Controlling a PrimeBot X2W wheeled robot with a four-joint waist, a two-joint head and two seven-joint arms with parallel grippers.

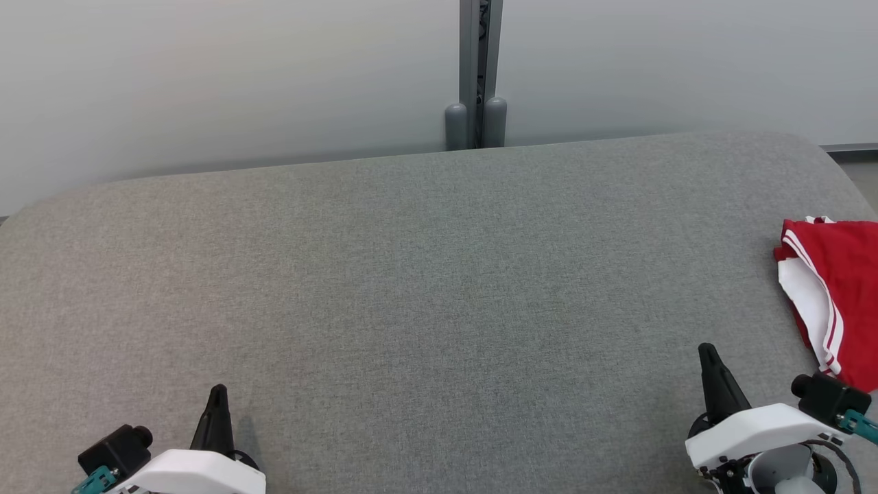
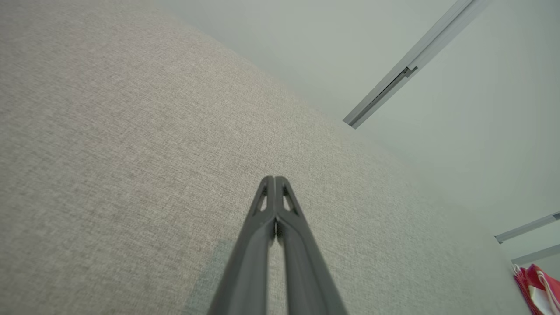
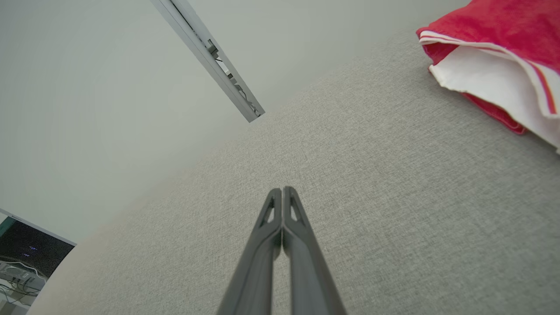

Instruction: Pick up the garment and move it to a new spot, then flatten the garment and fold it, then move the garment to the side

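Both end effectors, left (image 1: 218, 394) and right (image 1: 706, 353), sit low near the front with fingers pressed together, holding nothing. The folded red garment with white striped trim (image 1: 833, 295) lies at the grey fabric worktop's (image 1: 411, 274) far right edge. I'd keep both shut and clear of the garment.

The garment (image 1: 840, 302) lies on the table (image 1: 411, 288) at its far right edge. The right end effector (image 1: 706, 353) sits near it, just to its left, and the left end effector (image 1: 218, 392) is well apart at the near left. Behind the table stands a wall (image 1: 240, 75) with a post (image 1: 477, 75) at the middle.
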